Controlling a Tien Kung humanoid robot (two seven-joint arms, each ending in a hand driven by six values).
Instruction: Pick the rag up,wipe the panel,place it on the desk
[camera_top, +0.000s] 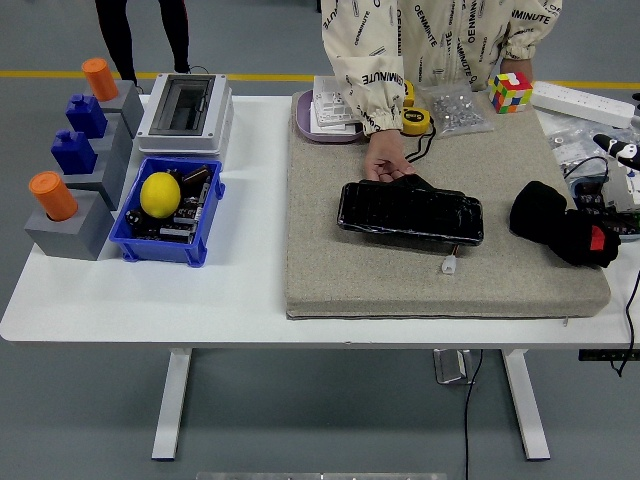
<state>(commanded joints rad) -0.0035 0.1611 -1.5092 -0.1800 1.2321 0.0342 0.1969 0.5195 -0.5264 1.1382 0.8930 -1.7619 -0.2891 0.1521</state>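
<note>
Black panel flat on the grey mat mid-counter, a person's hand resting at its far edge on a dark rag. Right hand near the mat's right edge, well away from the panel; fingers impossible to tell. Blue bin well apart at left.

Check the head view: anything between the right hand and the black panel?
Yes, a black padded thing with a red patch. In the head view the right hand sits right of the black panel with that padded thing between; the small white connector lies just below the panel.
</note>
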